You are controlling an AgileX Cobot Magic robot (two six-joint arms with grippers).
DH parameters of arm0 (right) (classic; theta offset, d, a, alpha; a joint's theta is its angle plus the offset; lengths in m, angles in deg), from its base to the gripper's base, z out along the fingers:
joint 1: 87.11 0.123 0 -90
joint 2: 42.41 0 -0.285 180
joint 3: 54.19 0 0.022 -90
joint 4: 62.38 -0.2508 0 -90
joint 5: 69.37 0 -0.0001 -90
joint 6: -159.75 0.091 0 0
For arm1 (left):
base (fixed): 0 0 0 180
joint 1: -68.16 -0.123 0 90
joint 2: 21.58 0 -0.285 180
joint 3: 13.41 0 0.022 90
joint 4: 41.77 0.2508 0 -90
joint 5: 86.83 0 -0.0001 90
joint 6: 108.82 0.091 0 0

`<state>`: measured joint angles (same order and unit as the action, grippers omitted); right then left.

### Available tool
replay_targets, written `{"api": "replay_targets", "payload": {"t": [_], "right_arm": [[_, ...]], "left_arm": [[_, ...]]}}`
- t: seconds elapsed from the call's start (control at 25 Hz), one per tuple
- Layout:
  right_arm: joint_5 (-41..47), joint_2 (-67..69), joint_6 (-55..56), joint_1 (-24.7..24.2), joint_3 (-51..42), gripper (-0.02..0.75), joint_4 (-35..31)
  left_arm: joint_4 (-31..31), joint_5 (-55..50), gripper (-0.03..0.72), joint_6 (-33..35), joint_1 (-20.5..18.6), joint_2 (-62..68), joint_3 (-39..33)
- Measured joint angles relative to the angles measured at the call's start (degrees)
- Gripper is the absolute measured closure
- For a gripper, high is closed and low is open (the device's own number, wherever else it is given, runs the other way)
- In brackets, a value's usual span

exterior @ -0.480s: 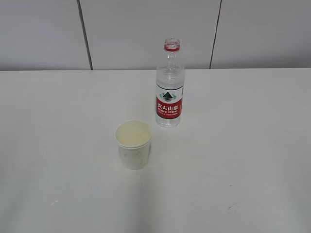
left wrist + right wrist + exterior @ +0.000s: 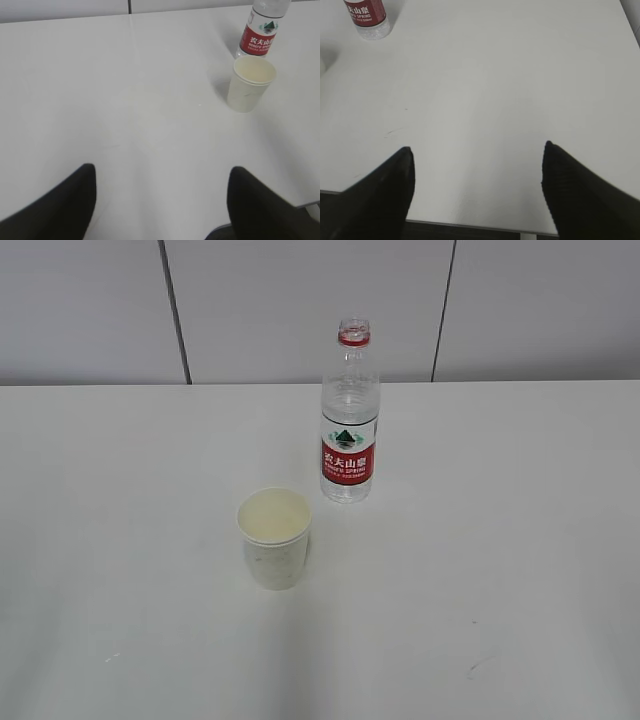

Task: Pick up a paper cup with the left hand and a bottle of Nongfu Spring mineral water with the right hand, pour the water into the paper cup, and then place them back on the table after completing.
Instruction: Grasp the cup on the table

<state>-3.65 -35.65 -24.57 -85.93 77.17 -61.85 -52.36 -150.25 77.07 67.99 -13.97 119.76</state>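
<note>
Left hand [image 2: 160, 200] wide open, holding nothing. Two black fingers [image 2: 60, 210] poking in at the near edge of the left wrist view, bare white table [image 2: 125, 100] in the gap between them. Up and to the right from there, well apart from the fingers: cup [image 2: 250, 82]. Standing upright, open top, pale inside. Can't tell if any water in it. Just behind the cup, at the far right corner of that view: bottle [image 2: 260, 35], red label showing, top cut off by the edge.

Right hand [image 2: 477, 190] wide open too, gripping nothing. Two black fingers [image 2: 585, 200] low in the right wrist view, hanging over the near edge of the table. Far off at the top left corner there, only the bottom of the bottle and a bit of red label in sight. Well apart from the fingers.

From the outside camera, no hands in sight at all. Cup [image 2: 274, 537] standing near the middle of the table [image 2: 520, 540]. Bottle [image 2: 349, 415] upright, a little farther back and to the right of the cup, close but not touching. No cap on, red ring round the neck, clear above the label. A few faint scuff marks [image 2: 480, 665] on the near right part of the table. Grey wall panels [image 2: 300, 300] behind.
</note>
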Motion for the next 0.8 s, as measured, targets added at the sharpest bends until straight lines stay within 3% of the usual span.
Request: {"api": "replay_targets", "payload": {"t": [0.8], "right_arm": [[0.00, 0.00, 0.00, 0.00, 0.00, 0.150, 0.00]], "left_arm": [[0.00, 0.00, 0.188, 0.00, 0.00, 0.00, 0.00]]}}
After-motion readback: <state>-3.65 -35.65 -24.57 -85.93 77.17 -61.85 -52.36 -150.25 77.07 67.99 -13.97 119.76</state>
